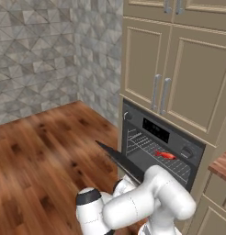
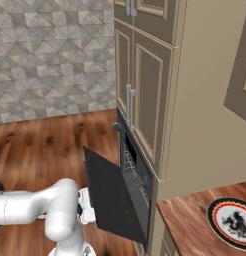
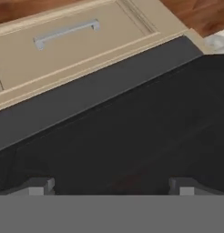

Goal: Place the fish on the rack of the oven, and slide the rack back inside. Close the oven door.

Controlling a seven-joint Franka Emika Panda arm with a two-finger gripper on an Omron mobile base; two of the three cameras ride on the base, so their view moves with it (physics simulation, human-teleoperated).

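The fish point(image 1: 165, 155) is lying on the rack point(image 1: 156, 153) inside the oven point(image 1: 161, 149), showing as a small red-orange, flattish, elongated shape with a lumpy outline, toward the right half of the wire grid in the left base view. The rack is sitting inside the cavity as a thin silver-grey grid, spanning about the cavity's width. The oven door point(image 2: 115, 195) is standing partly open, tilting outward from its lower hinge (a plain black panel, seen almost edge-on from the left base view and as a broad slab from the right base view). Above the cavity the control strip is carrying round knobs and a small dark display. In the hand view the gripper point(image 3: 113, 185) is pointing at the dark face of the door, its two fingertips point(image 3: 38, 185) standing wide apart with nothing between them. A beige drawer point(image 3: 73, 43) with a steel bar handle is lying beyond the door's edge in that view. A round black-rimmed plate point(image 2: 232, 221) is resting on the wooden counter point(image 2: 190, 225) right of the oven.
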